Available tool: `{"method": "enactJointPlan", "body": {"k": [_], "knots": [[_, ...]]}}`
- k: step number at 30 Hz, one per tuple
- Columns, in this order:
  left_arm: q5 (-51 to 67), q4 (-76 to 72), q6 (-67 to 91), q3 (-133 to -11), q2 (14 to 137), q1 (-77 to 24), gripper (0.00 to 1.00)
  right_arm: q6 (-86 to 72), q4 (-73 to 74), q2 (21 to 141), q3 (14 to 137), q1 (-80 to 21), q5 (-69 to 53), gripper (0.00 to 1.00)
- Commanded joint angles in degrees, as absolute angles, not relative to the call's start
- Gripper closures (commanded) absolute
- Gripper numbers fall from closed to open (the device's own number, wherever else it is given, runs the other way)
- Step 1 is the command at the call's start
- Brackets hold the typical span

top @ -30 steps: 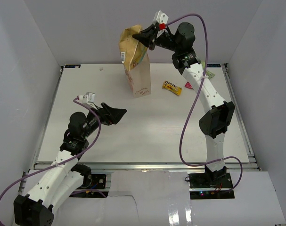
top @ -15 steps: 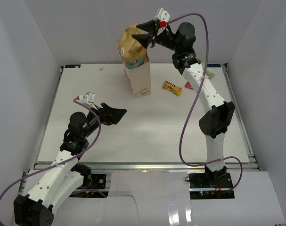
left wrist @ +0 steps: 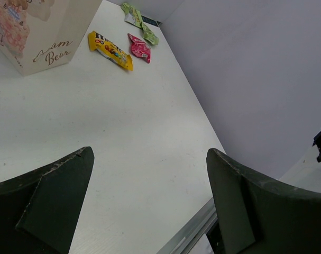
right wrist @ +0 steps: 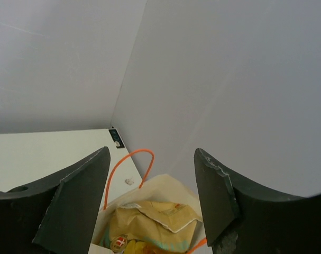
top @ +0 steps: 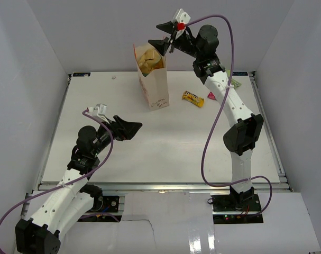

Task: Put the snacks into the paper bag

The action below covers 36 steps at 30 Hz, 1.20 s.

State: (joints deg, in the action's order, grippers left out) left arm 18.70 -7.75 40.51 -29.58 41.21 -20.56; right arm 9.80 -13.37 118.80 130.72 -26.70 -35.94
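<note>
The cream paper bag (top: 156, 90) stands upright at the back of the table, with the tan-yellow chip bag (top: 149, 57) inside it and showing at the mouth. My right gripper (top: 156, 34) hangs open just above the bag, holding nothing. In the right wrist view the chip bag (right wrist: 149, 225) lies inside the paper bag (right wrist: 173, 182), below my open right gripper (right wrist: 151, 153). A yellow packet (top: 193, 98), a pink packet (top: 211, 96) and a light green packet (top: 235, 83) lie on the table right of the bag. My left gripper (top: 135, 131) is open and empty over the table's left middle.
White walls close in the table on the left, back and right. An orange handle (right wrist: 129, 159) arches over the bag's mouth. The left wrist view shows the paper bag (left wrist: 38, 32), the yellow packet (left wrist: 110, 51), the pink packet (left wrist: 139, 47) and the green packet (left wrist: 141, 27) far ahead.
My right gripper has opened and let go of the chip bag, which has dropped down into the paper bag. The left arm has not moved.
</note>
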Motion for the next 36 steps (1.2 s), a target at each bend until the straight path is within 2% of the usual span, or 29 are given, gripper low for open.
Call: {"method": "enactJointPlan", "body": {"k": [1,4,6,9,10,12,16,21,26,31,34,35,36], "knots": [[18.9,-7.56,39.9,-29.44,41.04,-20.48,0.02,12.4,-8.19,114.01,130.53,-25.67,-30.43,0.29],[18.02,-5.28,40.08,-29.27,40.78,-20.48,0.02,10.02,-0.46,109.35,121.84,-21.63,-29.97,0.24],[17.32,-4.49,40.17,-28.66,40.61,-20.48,0.02,11.15,8.32,107.41,113.84,-19.43,-30.93,0.16],[15.83,-3.61,40.17,-27.78,40.52,-20.48,0.02,21.94,23.12,106.61,107.34,-16.27,-30.85,0.04],[15.04,-3.34,40.08,-27.77,40.87,-20.48,0.02,28.24,27.2,108.18,106.88,-15.22,-29.89,0.02],[15.03,-3.6,39.82,-28.04,42.53,-20.48,0.02,32.59,36.24,110.38,106.96,-13.46,-28.39,0.02],[16.69,-5.36,39.73,-29.61,47.19,-20.48,0.02,40.51,41.57,118.71,109.76,-12.31,-24.72,0.03],[19.07,-5.89,40.78,-30.67,50.89,-20.48,0.02,41.57,39.91,128.04,118.28,-13.27,-19.61,0.0],[18.72,-5.98,42.89,-27.78,48.35,-20.48,0.02,41.49,36.67,136.23,124.71,-15.2,-13.02,0.0],[17.05,-4.93,44.12,-26.19,45.0,-20.48,0.02,40.25,33.58,139.12,125.16,-15.29,-10.99,0.1],[16.87,-4.83,44.12,-26.54,45.09,-20.48,0.02,40.17,33.75,139.4,124.02,-15.03,-12.3,0.23],[17.05,-4.92,44.12,-26.72,45.96,-20.48,0.02,40.08,33.92,139.31,123.49,-14.94,-12.91,0.32],[17.22,-5.1,44.03,-27.24,46.49,-20.48,0.02,39.9,34.36,138.96,122.53,-14.68,-13.35,0.36]]}}
